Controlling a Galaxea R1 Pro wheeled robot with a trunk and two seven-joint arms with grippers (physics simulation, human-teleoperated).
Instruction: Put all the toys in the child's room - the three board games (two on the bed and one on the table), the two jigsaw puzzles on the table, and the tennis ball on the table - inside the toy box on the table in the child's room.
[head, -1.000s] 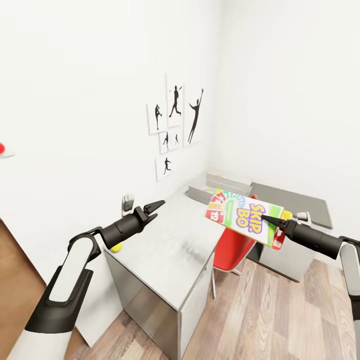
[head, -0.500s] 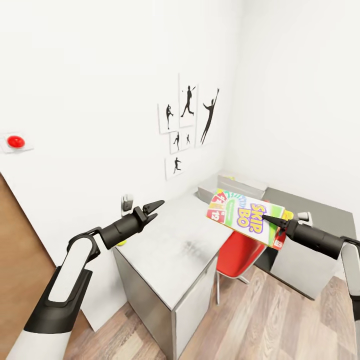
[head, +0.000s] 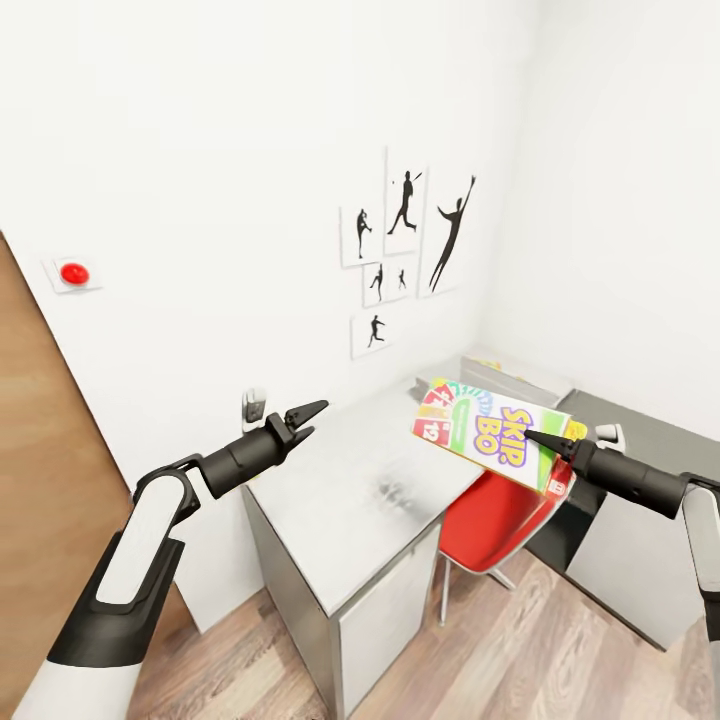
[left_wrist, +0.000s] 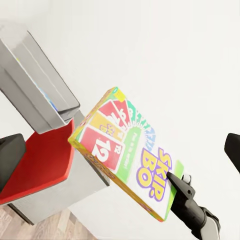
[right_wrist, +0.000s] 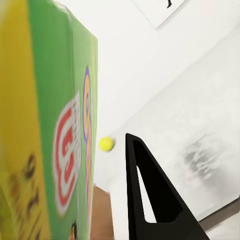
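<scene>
Since the last look the whole view has swung left: a brown door (head: 40, 480) and a red wall button (head: 73, 272) now show at the far left, and the table (head: 370, 490) sits more to the right. The arms keep their pose. The left gripper (head: 305, 420) hangs over the table's near left edge, fingers spread and empty. The tabletop before it is bare. The right gripper (head: 535, 438) is pinching the Skip-Bo board game (head: 487, 431), held tilted in the air above a red chair (head: 500, 515). The toy box (left_wrist: 35, 80) stands on the table's far end, partly hidden. A tennis ball (right_wrist: 106, 144) seems to lie at the table's left wall edge.
</scene>
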